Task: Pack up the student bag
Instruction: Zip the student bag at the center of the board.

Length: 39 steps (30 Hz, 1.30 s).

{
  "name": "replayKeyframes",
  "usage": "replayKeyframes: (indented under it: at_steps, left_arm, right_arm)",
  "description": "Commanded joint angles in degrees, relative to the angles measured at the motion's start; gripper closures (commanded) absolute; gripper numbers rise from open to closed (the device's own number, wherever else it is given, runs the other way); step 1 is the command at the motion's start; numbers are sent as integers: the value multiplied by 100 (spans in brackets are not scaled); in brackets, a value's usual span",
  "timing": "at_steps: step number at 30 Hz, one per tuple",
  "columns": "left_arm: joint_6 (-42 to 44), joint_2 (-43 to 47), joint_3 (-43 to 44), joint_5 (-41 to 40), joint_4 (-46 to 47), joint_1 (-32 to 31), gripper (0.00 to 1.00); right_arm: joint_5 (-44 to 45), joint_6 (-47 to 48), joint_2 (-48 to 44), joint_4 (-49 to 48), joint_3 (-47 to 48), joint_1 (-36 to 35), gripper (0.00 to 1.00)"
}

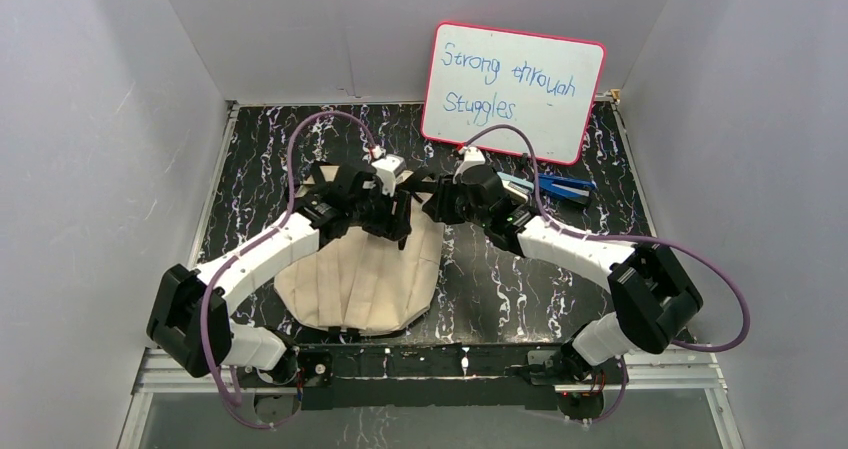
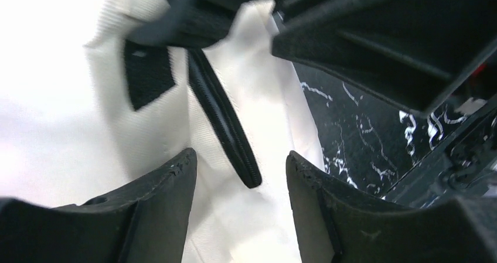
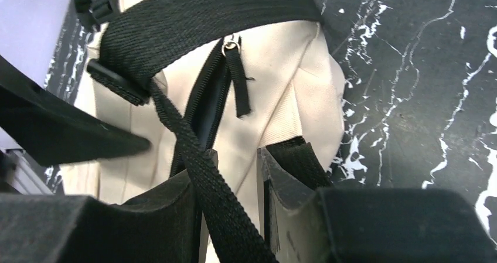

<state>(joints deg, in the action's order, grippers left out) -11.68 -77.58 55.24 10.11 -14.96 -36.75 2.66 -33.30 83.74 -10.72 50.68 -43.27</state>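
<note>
The cream canvas backpack (image 1: 360, 279) lies flat on the black marbled tabletop (image 1: 500, 289) with its black zip (image 3: 202, 93) partly parted. Nothing looks packed yet, I judge.

At its 12 o'clock end, the left gripper (image 2: 241, 160) has its jaws released. The right gripper (image 3: 234, 153) has its jaws either side of a black webbing strap (image 3: 193, 140), and I cannot tell whether they pinch it.

A blue item (image 1: 560, 187) at 2 o'clock is half hidden.

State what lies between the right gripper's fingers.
A black woven strap of the student bag runs between the right gripper's fingers, shown in the right wrist view.

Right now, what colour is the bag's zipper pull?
Black zipper pull on the cream student bag; best in right wrist view.
</note>
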Motion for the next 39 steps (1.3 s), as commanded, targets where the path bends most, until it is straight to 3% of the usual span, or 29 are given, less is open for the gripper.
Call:
replayKeyframes:
  at_steps: [1, 6, 15, 25, 31, 35, 39]
  left_arm:
    - [-290, 161, 387, 7, 233, 579, 44]
    - [-598, 50, 357, -24, 365, 1301, 43]
    - [-659, -403, 423, -80, 463, 1408, 43]
    - [-561, 610, 245, 220, 619, 1408, 43]
    - [-646, 933, 0, 1492, 1094, 1363, 56]
    - [-714, 763, -256, 1633, 1117, 1288, 66]
    - [-739, 646, -516, 1628, 1326, 1220, 70]
  right_arm:
    - [389, 434, -186, 110, 220, 146, 61]
    - [-72, 806, -37, 193, 555, 237, 58]
    - [-993, 1062, 581, 336, 1190, 535, 56]
    - [-1704, 948, 1137, 272, 1663, 741, 52]
    - [-2266, 1100, 1751, 404, 2321, 781, 52]
    - [-2960, 1207, 2398, 523, 2962, 778, 55]
    - [-3319, 1155, 2900, 533, 3380, 779, 58]
